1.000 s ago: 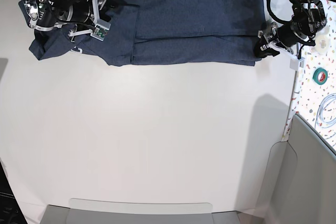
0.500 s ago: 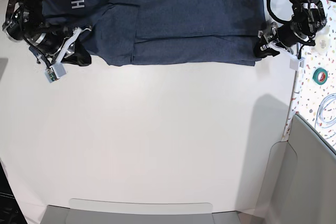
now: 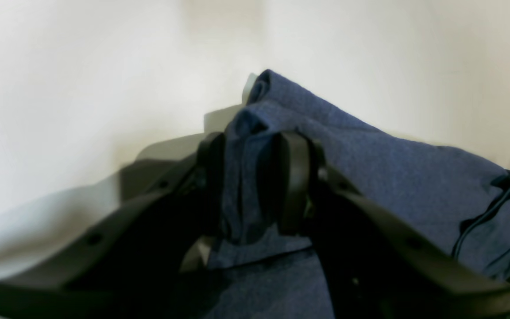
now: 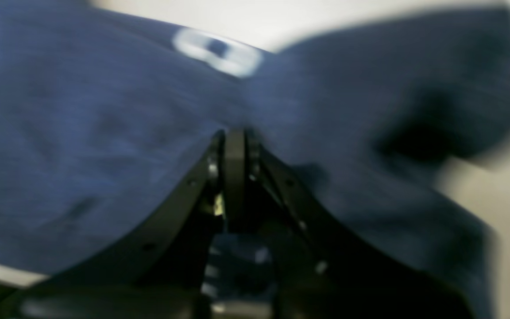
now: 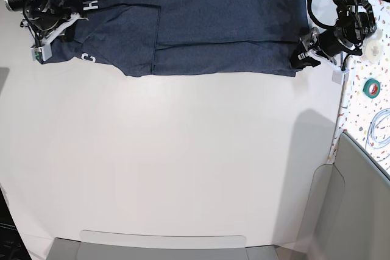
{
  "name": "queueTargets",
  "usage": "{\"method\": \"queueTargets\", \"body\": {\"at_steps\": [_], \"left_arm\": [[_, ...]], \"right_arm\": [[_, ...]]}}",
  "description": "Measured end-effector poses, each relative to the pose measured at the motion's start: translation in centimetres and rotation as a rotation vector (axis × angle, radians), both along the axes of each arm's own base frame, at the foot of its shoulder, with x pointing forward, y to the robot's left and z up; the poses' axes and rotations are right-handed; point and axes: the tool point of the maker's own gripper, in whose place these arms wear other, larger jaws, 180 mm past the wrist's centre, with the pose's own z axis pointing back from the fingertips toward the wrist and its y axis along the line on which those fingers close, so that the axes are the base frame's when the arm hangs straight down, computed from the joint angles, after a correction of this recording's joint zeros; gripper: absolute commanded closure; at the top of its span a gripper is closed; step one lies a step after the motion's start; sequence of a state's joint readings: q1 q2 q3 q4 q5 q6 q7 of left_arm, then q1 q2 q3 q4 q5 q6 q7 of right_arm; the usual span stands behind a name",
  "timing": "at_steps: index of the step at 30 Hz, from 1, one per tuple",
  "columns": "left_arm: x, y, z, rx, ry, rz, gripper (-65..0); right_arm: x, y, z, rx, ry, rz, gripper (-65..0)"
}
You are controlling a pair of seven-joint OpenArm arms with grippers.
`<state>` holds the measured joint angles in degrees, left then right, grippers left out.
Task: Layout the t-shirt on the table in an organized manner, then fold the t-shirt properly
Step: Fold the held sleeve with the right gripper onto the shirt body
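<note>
Nearest the base camera: bare white table [image 5: 183, 168], nothing on it. Farther back, along the far edge — the t-shirt [image 5: 201, 28], a long folded band lying flat, white lettering showing at its end on the view's left.

Left gripper [image 3: 248, 186], at the band's other end, clamped on a bunched fold of the t-shirt [image 3: 370, 177], cloth pinched between the two black fingers. Right gripper [image 4: 235, 146] at the lettered end, jaws pressed together with blue fabric draped right at the tips; whether cloth is actually caught between them — cannot tell, view too blurred.

Risks from here, as a judgement: a pull with the right side empty would drag only one end and skew the band. A hard tug from the left could undo the lengthwise fold. So close to the far edge, slack cloth could slide off the table.
</note>
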<state>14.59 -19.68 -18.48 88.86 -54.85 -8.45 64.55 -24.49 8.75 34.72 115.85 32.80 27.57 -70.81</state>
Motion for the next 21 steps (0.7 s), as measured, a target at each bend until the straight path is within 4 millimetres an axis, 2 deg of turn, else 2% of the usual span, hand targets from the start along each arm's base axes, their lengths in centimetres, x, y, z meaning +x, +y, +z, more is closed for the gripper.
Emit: {"method": "queueTargets", "body": {"at_steps": [4,7,12,15,21], "left_arm": [[0.0,0.0,0.0,0.000,-0.001,0.001,-19.9],[0.0,0.0,0.0,0.000,-0.001,0.001,-19.9],[0.0,0.0,0.0,0.000,-0.001,0.002,-19.9],[0.0,0.0,0.0,0.000,0.000,0.001,-19.9],[0.0,0.0,0.0,0.001,0.000,0.001,-19.9]], "right_arm": [[-2.6,-5.6,0.6,-0.151,0.051,-0.144,0.0],[-4.0,-8.5,1.2,-0.246,0.078,-0.218,0.0],[-5.4,-10.1,1.7,-0.267,0.078,-0.297,0.0],[-4.9,-8.1,1.9,-0.147,0.003,-0.256,0.0],[-0.5,-1.5,4.2,0.150,-0.229,-0.059,0.0]]}}
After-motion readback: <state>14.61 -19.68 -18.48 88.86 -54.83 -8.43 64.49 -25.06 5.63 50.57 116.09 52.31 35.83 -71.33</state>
